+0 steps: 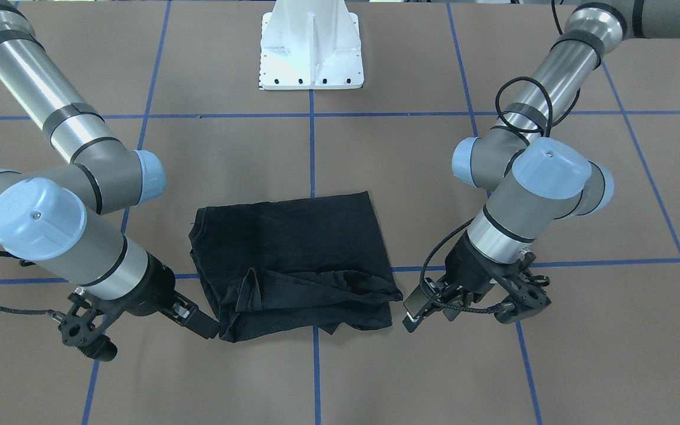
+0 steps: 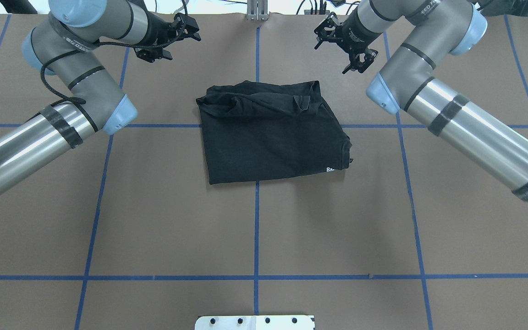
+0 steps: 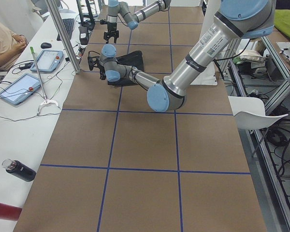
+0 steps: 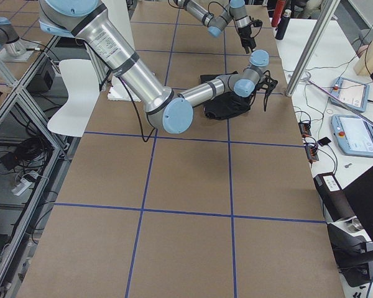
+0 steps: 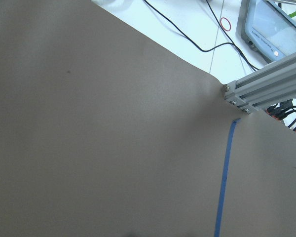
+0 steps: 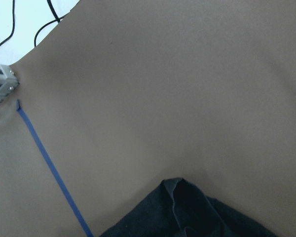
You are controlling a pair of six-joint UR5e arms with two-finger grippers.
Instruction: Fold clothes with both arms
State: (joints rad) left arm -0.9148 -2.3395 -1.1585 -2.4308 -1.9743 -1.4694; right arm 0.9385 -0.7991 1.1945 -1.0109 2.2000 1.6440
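The black T-shirt [image 1: 293, 254] lies folded into a rough rectangle on the brown table, also in the overhead view [image 2: 268, 137]. Its edge farthest from the robot is bunched and rumpled. Only a scrap of white print [image 2: 329, 169] shows at one corner; the logo is otherwise hidden. My left gripper [image 1: 414, 310] hovers just beside the shirt's far corner, empty and apart from the cloth. My right gripper [image 1: 201, 321] is at the opposite far corner, well clear of the cloth and holding nothing. Both look open. The right wrist view shows a shirt corner [image 6: 197, 212].
The white pedestal base [image 1: 310, 53] stands behind the shirt. Blue tape lines cross the table. An aluminium post [image 5: 266, 89] rises at the table's far edge. Beyond it is a white bench with tablets [image 3: 19, 89], cables and a bottle [image 3: 19, 170].
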